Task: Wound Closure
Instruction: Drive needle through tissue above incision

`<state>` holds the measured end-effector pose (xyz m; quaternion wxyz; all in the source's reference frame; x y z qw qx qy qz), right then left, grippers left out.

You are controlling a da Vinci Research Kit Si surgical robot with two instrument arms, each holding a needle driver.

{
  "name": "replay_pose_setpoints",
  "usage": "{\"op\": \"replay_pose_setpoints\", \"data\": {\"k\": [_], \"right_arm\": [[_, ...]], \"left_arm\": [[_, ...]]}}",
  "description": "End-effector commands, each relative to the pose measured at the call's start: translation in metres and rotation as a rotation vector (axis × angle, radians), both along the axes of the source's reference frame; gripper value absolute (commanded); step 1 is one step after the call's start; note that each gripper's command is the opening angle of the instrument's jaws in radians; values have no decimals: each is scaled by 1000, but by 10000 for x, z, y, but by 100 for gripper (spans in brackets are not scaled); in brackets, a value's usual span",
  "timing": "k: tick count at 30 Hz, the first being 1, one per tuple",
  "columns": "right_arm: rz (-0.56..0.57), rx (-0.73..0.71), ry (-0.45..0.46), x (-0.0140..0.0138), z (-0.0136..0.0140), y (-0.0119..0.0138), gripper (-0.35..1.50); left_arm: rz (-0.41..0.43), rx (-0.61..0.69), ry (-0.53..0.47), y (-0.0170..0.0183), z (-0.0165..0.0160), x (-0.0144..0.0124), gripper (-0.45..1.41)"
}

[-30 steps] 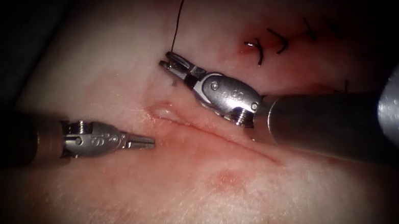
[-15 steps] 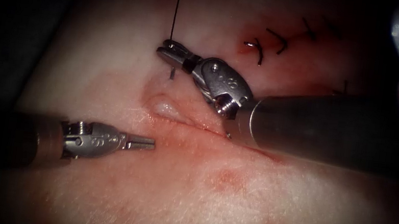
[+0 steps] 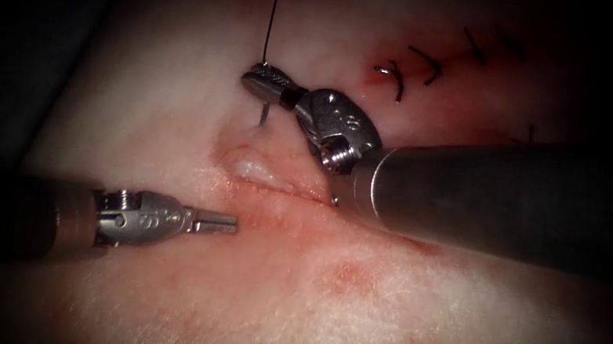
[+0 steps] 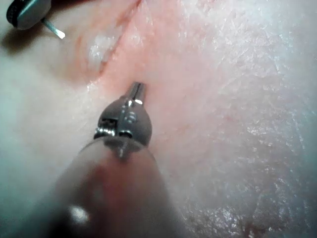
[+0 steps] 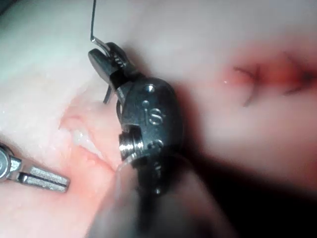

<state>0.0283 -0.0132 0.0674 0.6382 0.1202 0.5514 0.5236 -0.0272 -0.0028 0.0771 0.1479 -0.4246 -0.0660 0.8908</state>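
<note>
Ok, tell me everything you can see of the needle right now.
The needle is thin, curved metal, held near its thread end in the shut right tool. Its free part points down toward the tissue, above the left end of the cut; whether it touches is unclear. Dark thread runs up from the jaws.

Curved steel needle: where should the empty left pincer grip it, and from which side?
Probably the curved steel needle's bare end jutting below the right pincer holding it, above the pale tissue; approach from lower left, where the left pincer sits.
</note>
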Motion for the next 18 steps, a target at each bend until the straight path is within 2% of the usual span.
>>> {"op": "replay_pose_setpoints", "data": {"k": [1,4,11,18], "right_arm": [[3,53,36,13,6,-9,-35],[8,134,79,16,8,-14,-35],[-18,167,93,21,7,-32,-35],[-76,198,97,27,8,-67,-35]], "left_arm": [[1,1,-2,-3,7,-5,-45],[1,1,-2,-3,7,-5,-45],[5,3,-4,-2,6,0,-45],[11,5,-7,0,4,9,-45]]}}
